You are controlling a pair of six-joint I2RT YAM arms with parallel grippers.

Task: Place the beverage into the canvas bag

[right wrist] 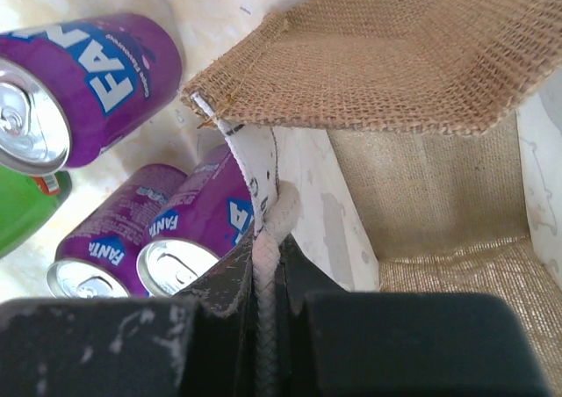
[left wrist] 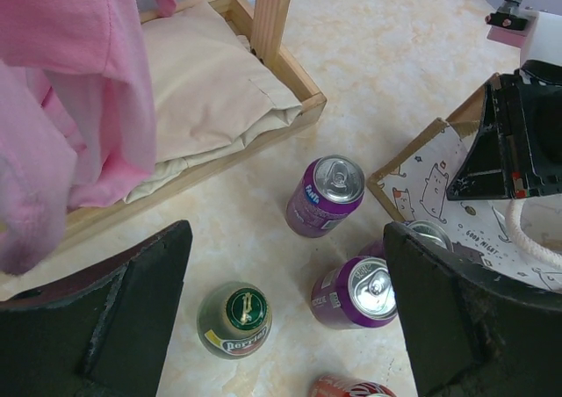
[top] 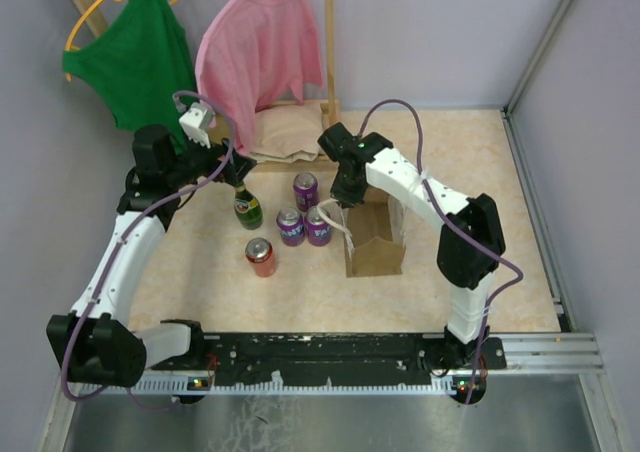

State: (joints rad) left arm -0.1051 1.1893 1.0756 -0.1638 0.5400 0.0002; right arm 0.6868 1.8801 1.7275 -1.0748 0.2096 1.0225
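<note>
My right gripper point(right wrist: 263, 322) has its fingers squeezed together on the pale whitish rope handle point(right wrist: 268, 230), right where it meets the side wall of the small tan-brown burlap canvas bag point(right wrist: 421, 37). The bag stands upright on the pale beige marbled tabletop point(top: 480, 172), mouth open. Over on the other side, my left gripper point(left wrist: 285, 318) has its fingers spread wide and holds nothing. The green glass bottle with the green cap point(left wrist: 235, 320) stands below, between them and apart from both. Three purple soda cans point(left wrist: 325, 195) stand close together between that bottle and the bag, just beside the bag. A red can point(top: 261, 257) stands nearer my bases. Beyond lies a folded beige cloth point(left wrist: 206, 81) in a shallow wooden tray point(left wrist: 299, 85), and a pink garment point(left wrist: 70, 81) hangs over it.
</note>
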